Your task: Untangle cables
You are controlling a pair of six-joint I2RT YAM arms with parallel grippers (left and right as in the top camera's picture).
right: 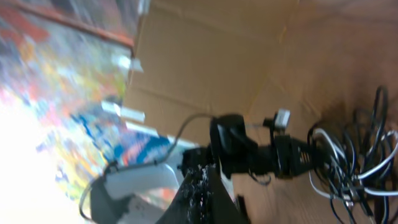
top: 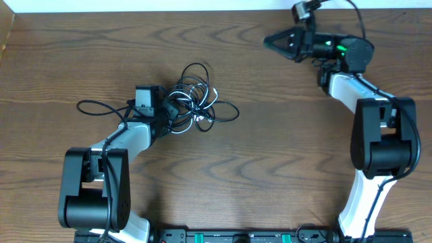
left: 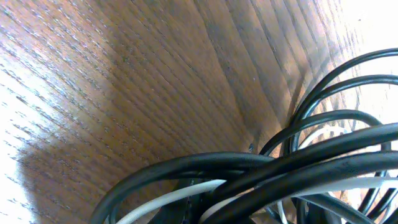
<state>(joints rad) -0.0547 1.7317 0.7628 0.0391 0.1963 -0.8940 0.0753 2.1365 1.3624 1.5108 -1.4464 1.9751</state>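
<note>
Left gripper sat pinched on the tangled cables, right gripper closed and empty well apart; next move likely was the right gripper reaching over to the cables.

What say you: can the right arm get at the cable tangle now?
Probably yes: only bare table lies between the right gripper and the cables, though the left gripper grips them at one edge.

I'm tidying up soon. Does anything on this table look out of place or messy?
Yes: the cables, black and white, lie snarled in one heap left of centre, loops crossing each other, the left hand shut on its edge.
</note>
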